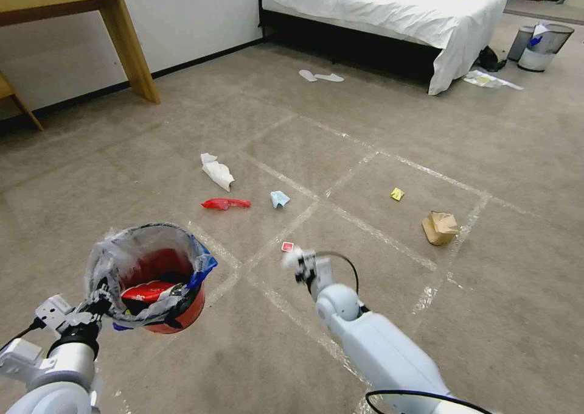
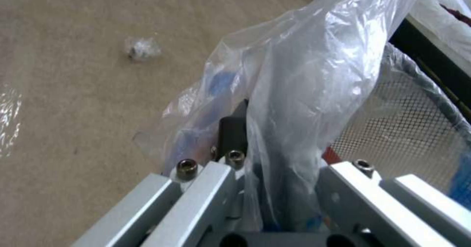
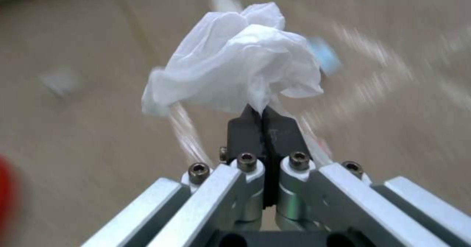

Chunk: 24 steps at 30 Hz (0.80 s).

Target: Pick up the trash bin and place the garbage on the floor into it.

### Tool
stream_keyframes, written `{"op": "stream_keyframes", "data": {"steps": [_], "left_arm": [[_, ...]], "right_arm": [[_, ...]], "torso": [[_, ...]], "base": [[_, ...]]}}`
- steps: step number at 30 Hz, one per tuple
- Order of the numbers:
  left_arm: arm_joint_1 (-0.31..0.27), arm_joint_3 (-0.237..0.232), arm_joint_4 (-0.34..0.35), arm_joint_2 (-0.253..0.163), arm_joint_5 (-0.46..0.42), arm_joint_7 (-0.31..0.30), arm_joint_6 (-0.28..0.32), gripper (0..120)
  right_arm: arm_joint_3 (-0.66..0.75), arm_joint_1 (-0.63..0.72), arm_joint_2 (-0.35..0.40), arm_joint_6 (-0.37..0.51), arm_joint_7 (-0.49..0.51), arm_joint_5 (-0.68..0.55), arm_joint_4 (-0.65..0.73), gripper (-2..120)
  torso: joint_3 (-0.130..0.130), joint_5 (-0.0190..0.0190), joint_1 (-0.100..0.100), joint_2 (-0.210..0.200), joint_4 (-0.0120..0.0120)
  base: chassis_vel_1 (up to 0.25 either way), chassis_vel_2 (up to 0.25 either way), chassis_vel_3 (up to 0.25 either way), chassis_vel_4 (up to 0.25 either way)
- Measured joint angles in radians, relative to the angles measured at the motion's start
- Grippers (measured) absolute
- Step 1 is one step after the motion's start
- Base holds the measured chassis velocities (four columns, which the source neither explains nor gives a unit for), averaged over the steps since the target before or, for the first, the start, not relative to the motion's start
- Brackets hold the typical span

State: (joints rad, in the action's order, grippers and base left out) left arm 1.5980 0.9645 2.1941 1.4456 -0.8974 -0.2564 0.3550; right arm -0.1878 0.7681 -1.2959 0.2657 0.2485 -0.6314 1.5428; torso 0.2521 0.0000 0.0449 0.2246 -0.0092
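- The right gripper (image 3: 264, 120) has its dark jaws pinched together on a crumpled white tissue (image 3: 235, 59); in the head view it sits at lower centre of the frame (image 1: 298, 260), above the floor (image 1: 365, 316).
- The left gripper (image 1: 100, 301), at lower left, clamps the rim and clear liner of the trash bin (image 1: 155, 274), holding it upright with its mouth open; a red wrapper already lies inside.
- The deciding relation: the bin lies to the frame-left of the tissue, near it at about the same height, so the drop likely calls for a short sideways carry over the rim.
- Nothing stands between the two; the raised liner edge with its blue edging is the one thing the tissue might catch.
- A tiny red card (image 1: 287, 246) lies just beyond the right gripper.
- Further up the frame are a white tissue (image 1: 217, 171), a red wrapper (image 1: 225, 204) and a pale blue scrap (image 1: 279, 199).
- At right lie a yellow wrapper (image 1: 396, 193) and a brown paper bag (image 1: 440, 228), nearer the right arm.
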Motion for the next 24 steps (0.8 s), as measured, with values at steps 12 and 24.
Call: {"op": "stream_keyframes", "data": {"steps": [12,24], "left_arm": [[-0.045,-0.011,-0.067,-0.110,-0.039,0.039,0.001,4],[-0.074,-0.009,-0.086,-0.157,-0.076,0.028,0.011,4]], "right_arm": [[-0.086,-0.102,0.000,-0.121,-0.077,-0.175,0.277,0],[-0.291,-0.297,0.013,-0.068,-0.050,-0.365,0.339,0]], "torso": [[0.000,-0.0002,0.000,0.000,0.0001],[0.000,-0.0002,0.000,0.000,0.0001]], "base": [[0.000,0.000,0.000,0.000],[0.000,0.000,0.000,0.000]]}}
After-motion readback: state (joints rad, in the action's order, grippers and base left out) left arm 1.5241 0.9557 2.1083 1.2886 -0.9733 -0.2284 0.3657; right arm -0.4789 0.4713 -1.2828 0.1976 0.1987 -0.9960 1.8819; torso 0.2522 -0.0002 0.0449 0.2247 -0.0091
